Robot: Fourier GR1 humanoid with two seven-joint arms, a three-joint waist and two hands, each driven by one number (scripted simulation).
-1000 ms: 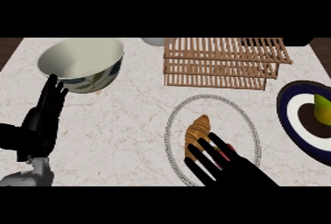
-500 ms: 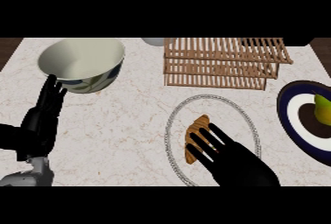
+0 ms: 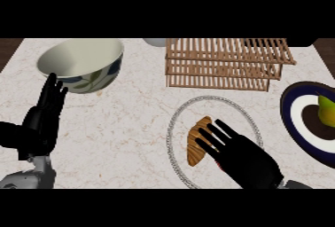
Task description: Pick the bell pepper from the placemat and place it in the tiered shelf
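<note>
Robot hand on the right [image 3: 245, 162] is hovering over the oval placemat [image 3: 180, 122], its fingers [image 3: 211, 141] spread and straight, holding nothing. They are lying across the right side of an orange-brown thing [image 3: 196, 144] in the middle of the mat; that thing is a croissant, with the bell pepper mostly hidden under the hand beside it. Whether the fingertips are actually touching it, I cannot tell.

Over on the left, the other robot hand [image 3: 42, 119] is resting open near the edge of the worktop [image 3: 124, 115], fingers pointing up toward a cream bowl [image 3: 82, 64] with a leaf pattern, just beside it.

Behind the placemat, the wooden tiered shelf [image 3: 226, 62] is standing at the far side, its slats showing nothing on them. At the right edge, a dark blue and white plate [image 3: 297, 128] is carrying a yellow-green pear [image 3: 326, 108]. A pale round object [image 3: 155, 41] is peeking in beside the shelf's left corner, too cut off to identify.
</note>
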